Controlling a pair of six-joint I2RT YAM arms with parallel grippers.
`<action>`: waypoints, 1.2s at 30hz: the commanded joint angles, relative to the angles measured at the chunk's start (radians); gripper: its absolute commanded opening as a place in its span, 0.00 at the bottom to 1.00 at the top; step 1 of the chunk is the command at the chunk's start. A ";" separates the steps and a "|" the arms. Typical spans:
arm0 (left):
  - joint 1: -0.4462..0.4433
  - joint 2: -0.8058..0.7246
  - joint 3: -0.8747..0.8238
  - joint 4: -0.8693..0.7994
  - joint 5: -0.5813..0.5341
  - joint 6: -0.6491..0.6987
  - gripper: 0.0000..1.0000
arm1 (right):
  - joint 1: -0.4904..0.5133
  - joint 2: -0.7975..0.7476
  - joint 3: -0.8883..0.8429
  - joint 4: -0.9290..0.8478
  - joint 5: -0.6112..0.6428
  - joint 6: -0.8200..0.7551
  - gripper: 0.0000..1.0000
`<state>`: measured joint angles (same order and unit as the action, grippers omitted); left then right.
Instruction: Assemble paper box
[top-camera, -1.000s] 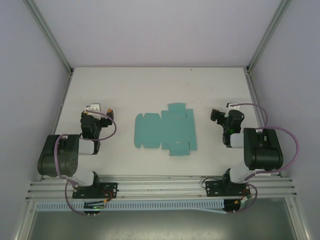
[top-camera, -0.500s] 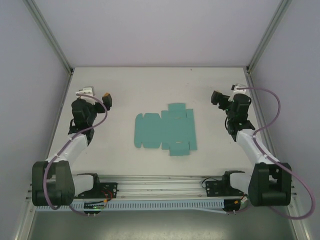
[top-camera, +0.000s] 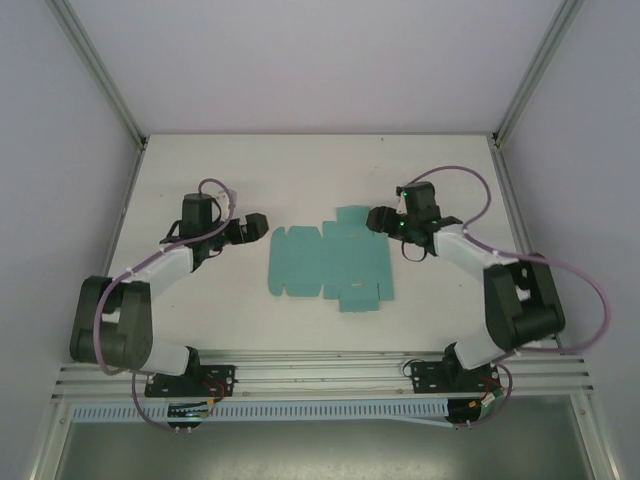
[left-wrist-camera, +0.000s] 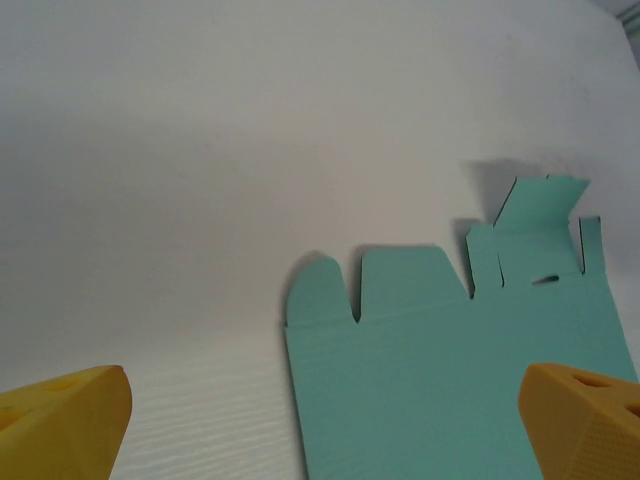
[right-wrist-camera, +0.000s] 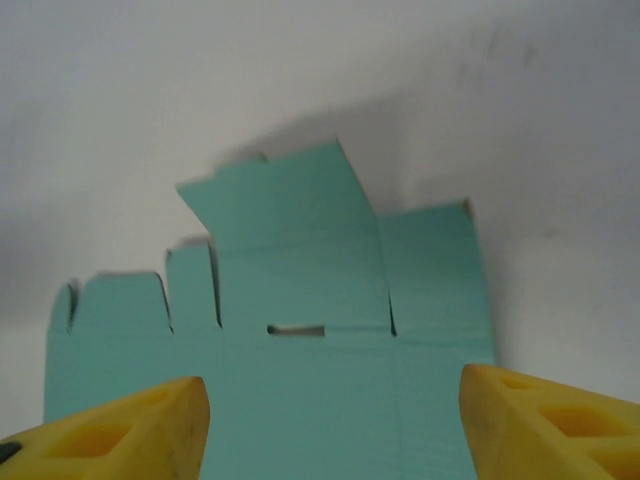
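Both arms have swung inward from the table's sides since a second ago, while the sheet has not shifted. My left gripper (top-camera: 252, 226) hangs just beside the sheet's left edge, fingers spread wide and holding nothing. The paper box (top-camera: 330, 262) lies mid-table as a flat teal cut-out, not yet folded. From the wrist views one far flap (right-wrist-camera: 285, 205) looks slightly lifted and throws a shadow. My right gripper (top-camera: 381, 218) sits at the sheet's far right corner, jaws apart with nothing between them; I cannot tell whether it touches the card.

My worry is that thin card on a smooth table (top-camera: 250, 165) skates away if one side pushes before the other pins it. A fingertip could also snag an edge and crease a tab. Bare surface lies open beyond and in front of the sheet, and the side walls (top-camera: 60, 150) stand well apart from both arms.
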<state>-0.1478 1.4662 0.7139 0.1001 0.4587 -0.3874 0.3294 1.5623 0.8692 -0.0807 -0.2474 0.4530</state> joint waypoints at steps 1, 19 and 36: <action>-0.002 0.063 0.038 -0.049 0.044 -0.025 0.99 | -0.001 0.077 0.039 -0.024 -0.065 0.066 0.64; -0.097 0.236 0.114 -0.120 0.306 -0.069 0.96 | -0.029 0.252 -0.043 0.090 -0.114 0.158 0.60; -0.109 0.193 0.105 0.017 0.290 -0.149 0.17 | -0.029 0.225 -0.146 0.287 -0.190 0.182 0.61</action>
<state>-0.2489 1.6760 0.8062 0.0673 0.7288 -0.5365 0.2932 1.7424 0.7685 0.2489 -0.4152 0.6132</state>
